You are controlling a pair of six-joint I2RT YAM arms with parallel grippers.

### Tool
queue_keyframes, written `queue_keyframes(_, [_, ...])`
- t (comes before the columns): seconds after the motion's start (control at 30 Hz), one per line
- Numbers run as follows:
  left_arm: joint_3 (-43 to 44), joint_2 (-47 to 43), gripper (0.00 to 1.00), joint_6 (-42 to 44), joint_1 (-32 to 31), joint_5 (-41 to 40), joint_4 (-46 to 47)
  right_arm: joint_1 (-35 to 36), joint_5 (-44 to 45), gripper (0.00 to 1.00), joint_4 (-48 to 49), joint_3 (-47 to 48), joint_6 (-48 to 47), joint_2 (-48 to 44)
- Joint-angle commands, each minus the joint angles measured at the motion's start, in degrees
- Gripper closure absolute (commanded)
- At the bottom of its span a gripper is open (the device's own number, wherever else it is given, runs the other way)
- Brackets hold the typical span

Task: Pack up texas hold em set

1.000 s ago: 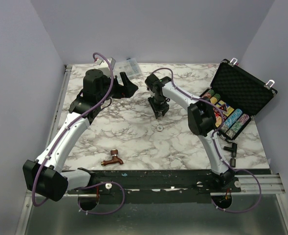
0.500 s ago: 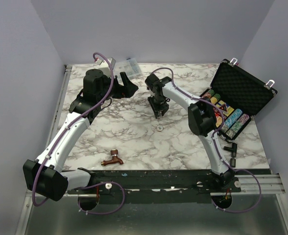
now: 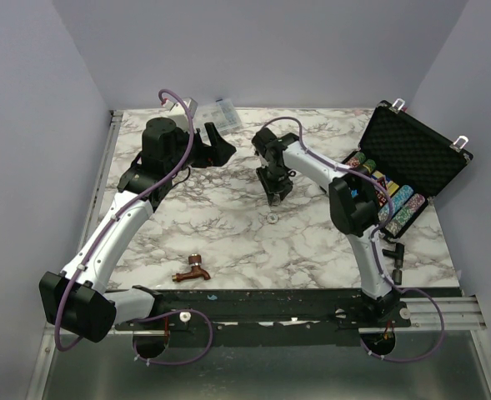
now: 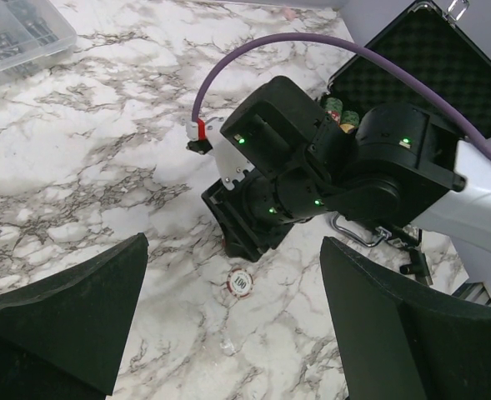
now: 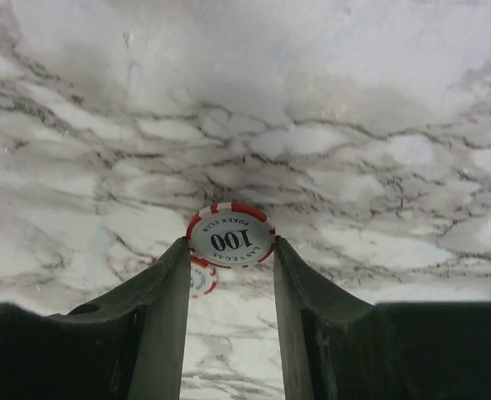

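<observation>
right hand (image 5: 230,242) half-closed, pinching red-white 100 chip (image 5: 230,236) by its rim above worktop (image 3: 228,242) | second chip (image 4: 241,283) loose just below | open case (image 3: 416,150) lies to that hand's right, right arm nearer, likely set it down on the loose chip | left hand (image 4: 232,242) wide open, empty, well apart

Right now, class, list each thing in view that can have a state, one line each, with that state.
case: open, lid up, chip rows inside.
right gripper: shut on a 100 chip.
left gripper: open, empty.
loose chip: flat on the table, below the right gripper.
faucet: lying loose near the front edge.
</observation>
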Motion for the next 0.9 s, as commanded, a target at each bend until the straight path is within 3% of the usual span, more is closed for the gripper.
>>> queue_keyframes(0.0, [1.8, 0.1, 0.16, -0.4, 0.4, 1.4, 0.1, 0.3, -2.7, 0.76, 1.9, -4.0, 1.2, -6.4])
queue_keyframes(0.37, [1.9, 0.2, 0.16, -0.6, 0.3, 1.8, 0.2, 3.6, -3.9, 0.75, 5.1, -15.3, 3.8, -11.2])
queue_keyframes(0.87, [1.9, 0.3, 0.16, -0.8, 0.3, 2.2, 0.1, 4.7, -1.6, 0.67, 5.3, -14.1, 4.2, -9.3])
